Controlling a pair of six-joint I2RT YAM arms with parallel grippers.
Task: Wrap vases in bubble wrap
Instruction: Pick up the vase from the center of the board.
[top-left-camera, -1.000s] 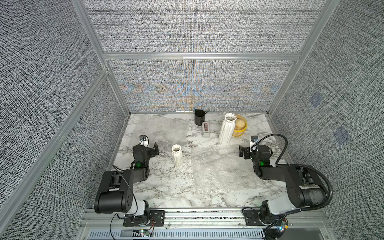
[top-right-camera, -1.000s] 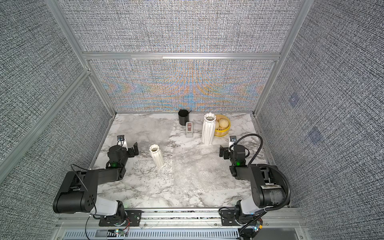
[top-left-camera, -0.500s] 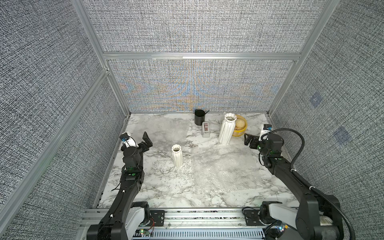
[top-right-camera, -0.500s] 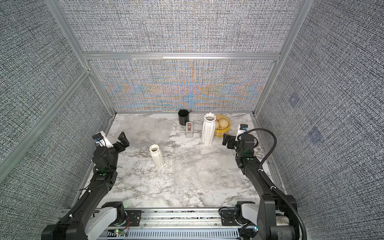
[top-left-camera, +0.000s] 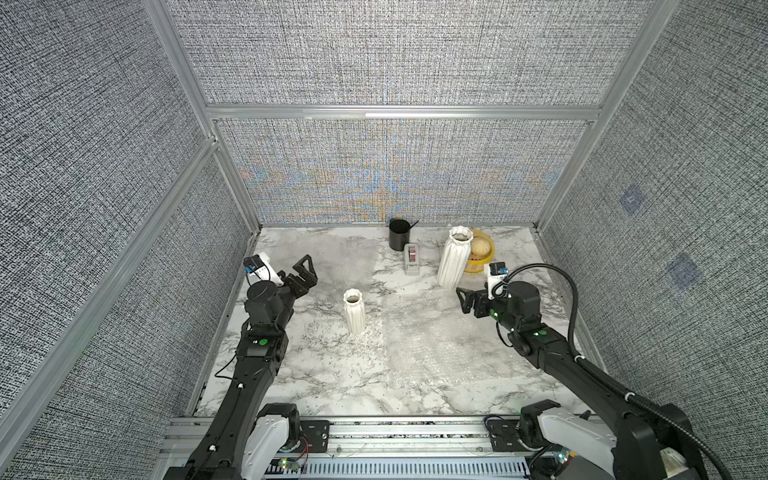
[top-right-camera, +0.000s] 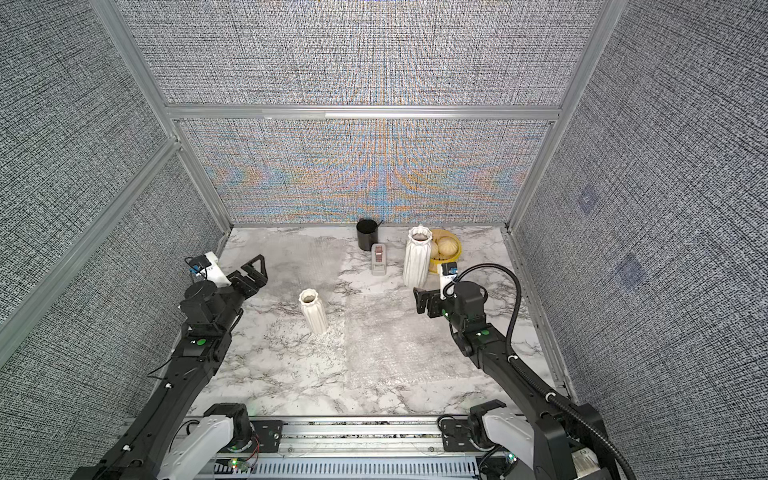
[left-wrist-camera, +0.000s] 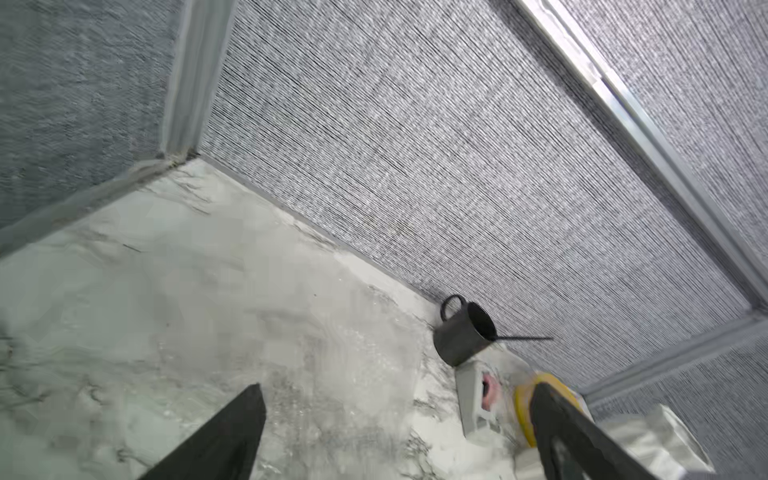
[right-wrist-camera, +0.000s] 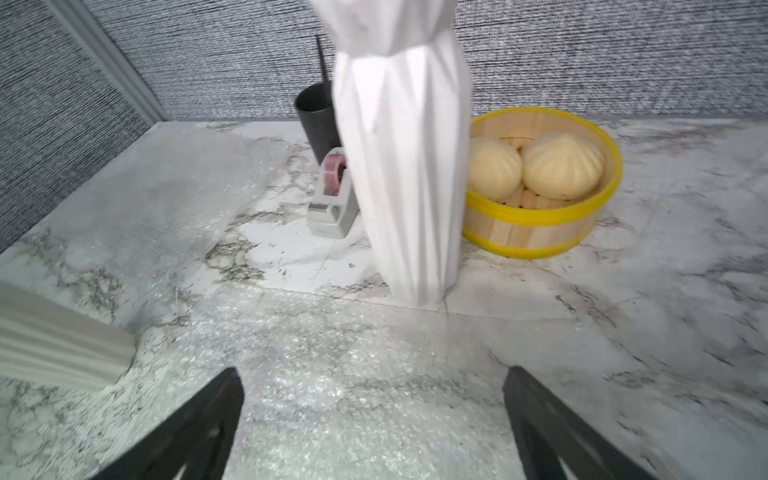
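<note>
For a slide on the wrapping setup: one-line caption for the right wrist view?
Open right gripper above a bubble wrap sheet, facing the upright tall vase, bun basket and tape dispenser.

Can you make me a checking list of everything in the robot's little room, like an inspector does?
Surface: marble table, no spills seen.
Job's things: tall vase and short vase both upright and unwrapped; bubble wrap lying flat on the table, nearer the robot than the tall vase.
Clutter: black cup, tape dispenser and steamer basket holding buns, all near the back wall.
Grippers: left gripper open, empty; right gripper open, empty, over the bubble wrap.
Cables: black cable loops above the right arm, touching no vase.
Surroundings: grey fabric walls, metal frame; no people seen.
</note>
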